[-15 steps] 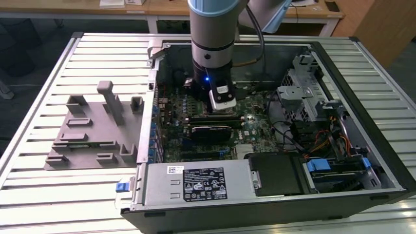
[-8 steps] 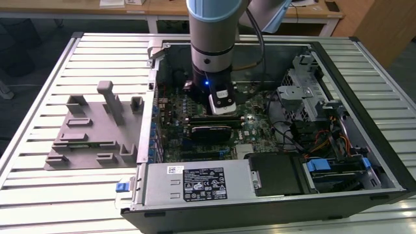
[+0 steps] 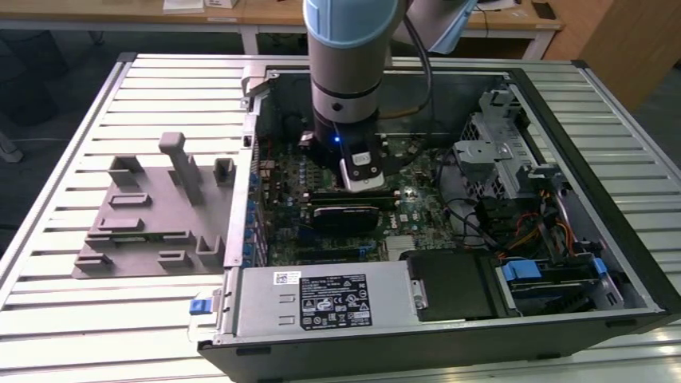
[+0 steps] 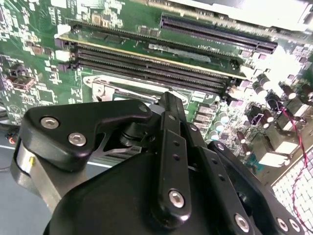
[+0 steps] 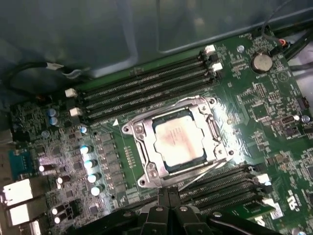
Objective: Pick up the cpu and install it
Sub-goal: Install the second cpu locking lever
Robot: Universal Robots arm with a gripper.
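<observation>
Cpu (image 5: 178, 142) sits in socket frame (image 5: 142, 152) just ahead of tool (image 5: 168, 208), seemingly placed already; tool fingers look together, holding nothing, w/ mem slots (image 5: 146, 90) beyond.

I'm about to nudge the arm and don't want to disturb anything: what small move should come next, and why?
Probably a short straight lift away from the board. In the first wrist view the cpu already lies flat inside the socket frame, and the end effector is beside it, not touching, near the memory slots.
</observation>
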